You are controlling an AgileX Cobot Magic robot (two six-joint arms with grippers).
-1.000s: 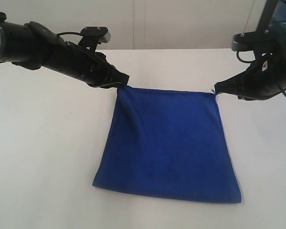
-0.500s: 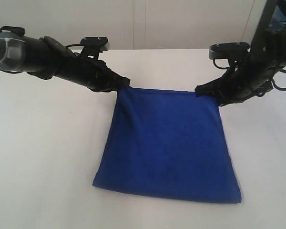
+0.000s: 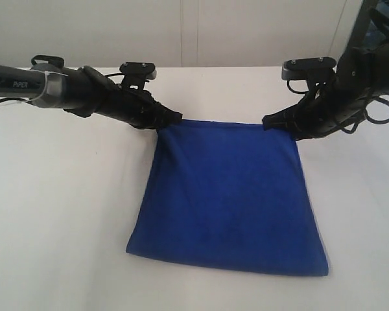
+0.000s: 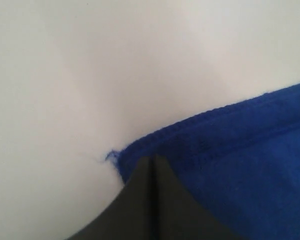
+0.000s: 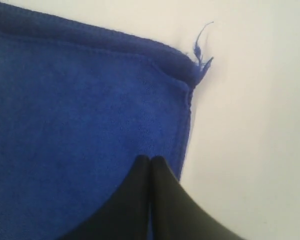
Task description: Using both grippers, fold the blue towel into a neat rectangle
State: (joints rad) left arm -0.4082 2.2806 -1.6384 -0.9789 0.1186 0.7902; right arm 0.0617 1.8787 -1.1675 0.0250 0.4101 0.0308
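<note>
The deep blue fuzzy rectangular towel [image 3: 227,194] lies flat on the white desk [image 3: 58,214], with one corner at each tip. The left tool [image 3: 176,118] and the right tool [image 3: 267,122] are fully closed; whether they pinch cloth is unclear.

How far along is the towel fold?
Done: the blue towel lies flat, roughly square; whether it is already doubled is unclear. In hand: the left claw and right claw, both shut, sit at its far corners, grip on cloth unconfirmed. Remaining: bring that far edge over to the near edge.
</note>
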